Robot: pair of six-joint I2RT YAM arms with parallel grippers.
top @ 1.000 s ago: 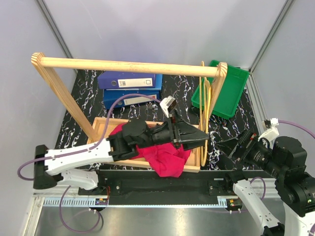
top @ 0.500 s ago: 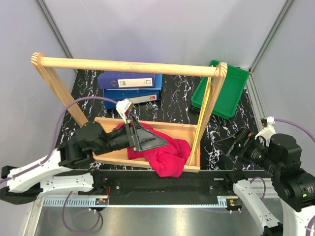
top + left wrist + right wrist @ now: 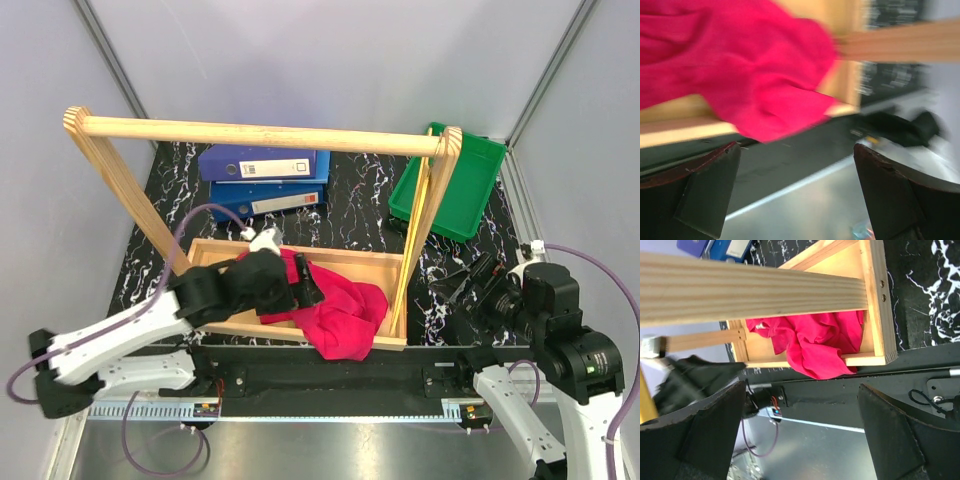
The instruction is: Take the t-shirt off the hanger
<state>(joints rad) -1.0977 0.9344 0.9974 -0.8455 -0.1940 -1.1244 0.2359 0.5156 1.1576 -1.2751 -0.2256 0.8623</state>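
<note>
A wooden rail frame (image 3: 260, 134) stands across the black, white-veined bench (image 3: 365, 195): a round top bar carried by two slanted legs. Between the legs' feet lies a shallow wooden tray (image 3: 350, 257), its long side parallel to the bar. In the right wrist view one leg (image 3: 755, 287) crosses the top of the picture, with the tray's end wall (image 3: 875, 300) and its two screws to the right of it. Behind the tray two blue binders (image 3: 262, 162) lie stacked flat, each with a white spine label. A green bin (image 3: 470, 185) sits in the far right corner, turned at an angle. A brushed metal strip (image 3: 330, 450) runs along the near edge. Grey walls close in three sides.
</note>
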